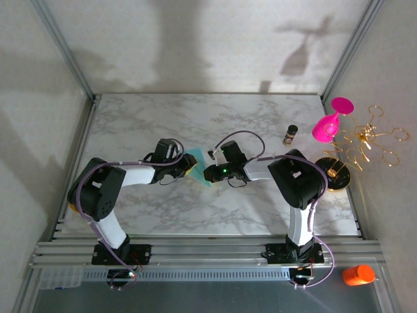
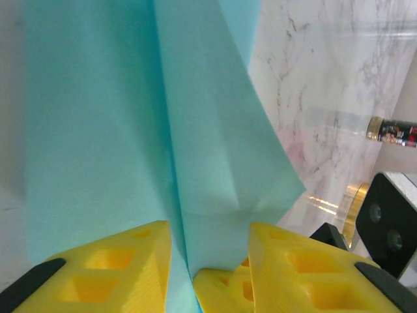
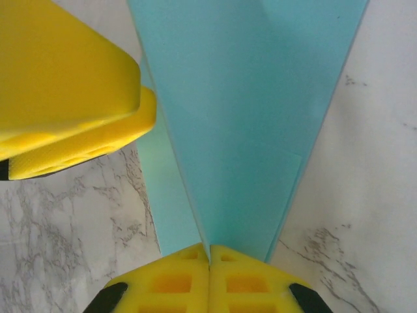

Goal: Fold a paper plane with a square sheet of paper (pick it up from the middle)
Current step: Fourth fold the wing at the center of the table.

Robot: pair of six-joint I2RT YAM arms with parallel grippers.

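Note:
The teal-blue sheet of paper [image 1: 197, 163] is folded into a pointed paper plane with a raised centre ridge, and it sits mid-table between the two arms. My right gripper [image 3: 210, 249] is shut on that ridge, the wings [image 3: 254, 117] spreading away from it. My left gripper [image 2: 208, 228] is open, its yellow fingers [image 2: 124, 261] standing on either side of the ridge with a gap. The plane [image 2: 98, 130] fans out ahead of them. From above, the left gripper [image 1: 186, 166] and right gripper [image 1: 210, 173] face each other almost tip to tip.
A pink goblet [image 1: 332, 120], a small dark bottle [image 1: 290, 134] and a gold wire stand [image 1: 365, 140] on a black base stand at the right of the marble table [image 1: 163, 124]. An orange object [image 1: 358, 274] lies beyond the near rail.

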